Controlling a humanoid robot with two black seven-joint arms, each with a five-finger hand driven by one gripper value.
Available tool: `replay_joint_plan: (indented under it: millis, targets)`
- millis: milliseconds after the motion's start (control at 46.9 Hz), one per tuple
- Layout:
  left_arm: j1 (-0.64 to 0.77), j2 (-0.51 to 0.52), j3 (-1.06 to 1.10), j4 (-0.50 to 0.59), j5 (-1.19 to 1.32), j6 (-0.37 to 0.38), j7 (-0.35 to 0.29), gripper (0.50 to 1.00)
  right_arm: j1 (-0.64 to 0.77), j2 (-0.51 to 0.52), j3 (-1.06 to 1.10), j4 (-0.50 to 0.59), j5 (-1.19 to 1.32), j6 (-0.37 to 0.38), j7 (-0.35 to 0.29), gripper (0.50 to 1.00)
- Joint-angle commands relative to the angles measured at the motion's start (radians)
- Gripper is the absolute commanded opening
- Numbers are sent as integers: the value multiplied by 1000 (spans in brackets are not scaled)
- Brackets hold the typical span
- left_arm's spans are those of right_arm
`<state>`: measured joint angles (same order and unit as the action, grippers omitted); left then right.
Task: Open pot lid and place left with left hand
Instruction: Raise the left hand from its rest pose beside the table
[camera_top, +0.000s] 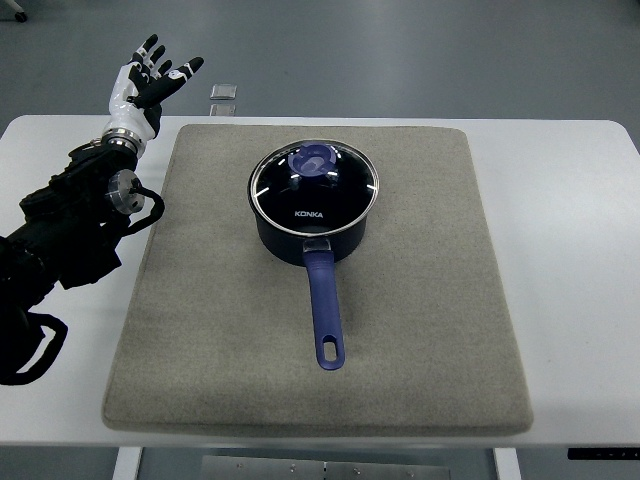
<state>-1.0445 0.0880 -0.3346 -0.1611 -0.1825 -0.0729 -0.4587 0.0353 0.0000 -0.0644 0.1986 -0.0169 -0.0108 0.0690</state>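
Note:
A dark blue saucepan stands on a grey mat, its long blue handle pointing toward me. A glass lid with a metal rim and a blue knob sits closed on the pot. My left hand is raised at the far left, past the mat's back left corner, fingers spread and holding nothing. It is well apart from the lid. The right arm does not show.
The mat lies on a white table. A small clear square object sits at the table's back edge, right of my left hand. My dark left arm lies over the table's left side.

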Motion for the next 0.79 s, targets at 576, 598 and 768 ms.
replay_joint_plan:
  millis: [576, 598, 768]
  targets:
    - [-5, -1, 2, -1, 15, -8, -25, 988, 0, 0, 0, -1, 0, 0, 0, 917]
    - [-5, -1, 2, -1, 20, -7, -25, 988, 0, 0, 0, 1, 0, 0, 0, 917]
    - [-25, 2, 3, -1, 34, -18, -20, 988, 0, 0, 0, 1, 0, 0, 0, 917]
